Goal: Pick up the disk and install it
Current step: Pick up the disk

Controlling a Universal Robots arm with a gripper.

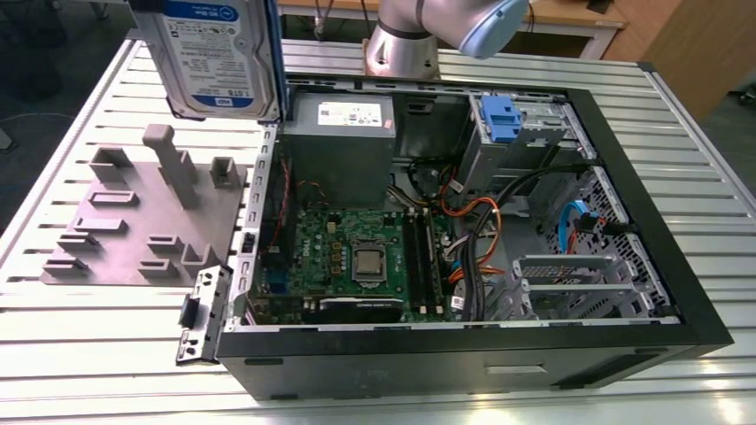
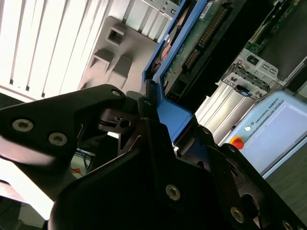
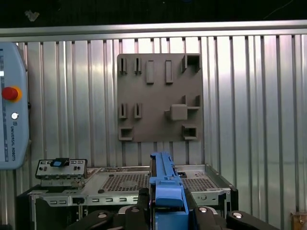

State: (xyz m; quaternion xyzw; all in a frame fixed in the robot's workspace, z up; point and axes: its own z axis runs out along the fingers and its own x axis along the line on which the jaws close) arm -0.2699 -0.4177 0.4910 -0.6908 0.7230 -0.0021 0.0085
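the gripper (image 3: 169,213) holds the disk (image 1: 219,55) up in the air. its 2 jaws pinch the blue frame on the disk's edge (both wrist views show this). in the exterior view the disk hangs high on the exterior view's left, on the side where the grey plate (image 1: 130,235) with little holders lies. the plate is just beside the open computer case (image 1: 473,359) on the ribbed metal table (image 1: 691,159).

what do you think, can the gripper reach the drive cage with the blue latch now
Probably yes: the computer case lies open, nothing covers the drive cage, and cables lie only beside it. The gripper, shut on the disk, hangs outside the case by the grey fixture plate.
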